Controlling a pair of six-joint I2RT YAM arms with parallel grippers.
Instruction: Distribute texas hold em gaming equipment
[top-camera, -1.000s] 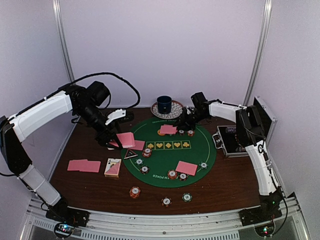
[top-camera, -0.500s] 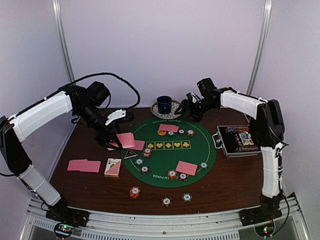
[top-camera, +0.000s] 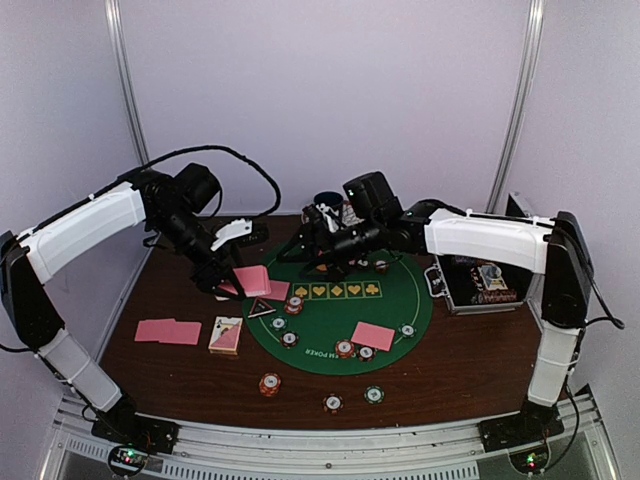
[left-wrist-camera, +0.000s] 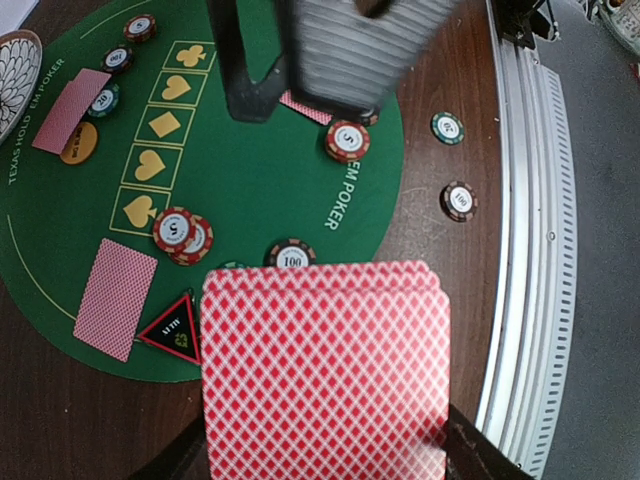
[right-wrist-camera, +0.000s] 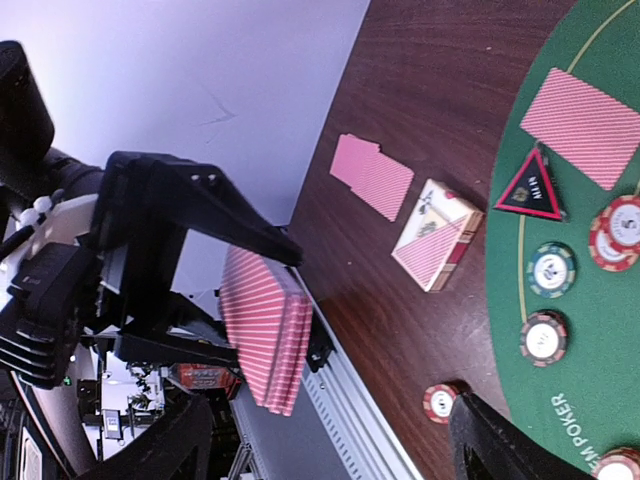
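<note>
Left claw (top-camera: 229, 284) is clamped on the deck (left-wrist-camera: 325, 370) over the mat's (left-wrist-camera: 250, 170) left edge. Right claw (right-wrist-camera: 335, 445) hangs close by, fingers apart, its arm hiding most of the cup (top-camera: 325, 196). Chips (left-wrist-camera: 182, 232), triangle (left-wrist-camera: 172, 327) and box (right-wrist-camera: 437, 236) lie below

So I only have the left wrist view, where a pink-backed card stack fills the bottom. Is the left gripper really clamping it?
Observer: Yes, the right wrist view shows the left gripper shut on the card stack, in the air.
Operator: What lies off my frame?
Observer: A card box and two face-down cards on the bare wood left of the mat.
Operator: And the right gripper?
Observer: The right gripper is open, empty, over the mat's far side.
</note>
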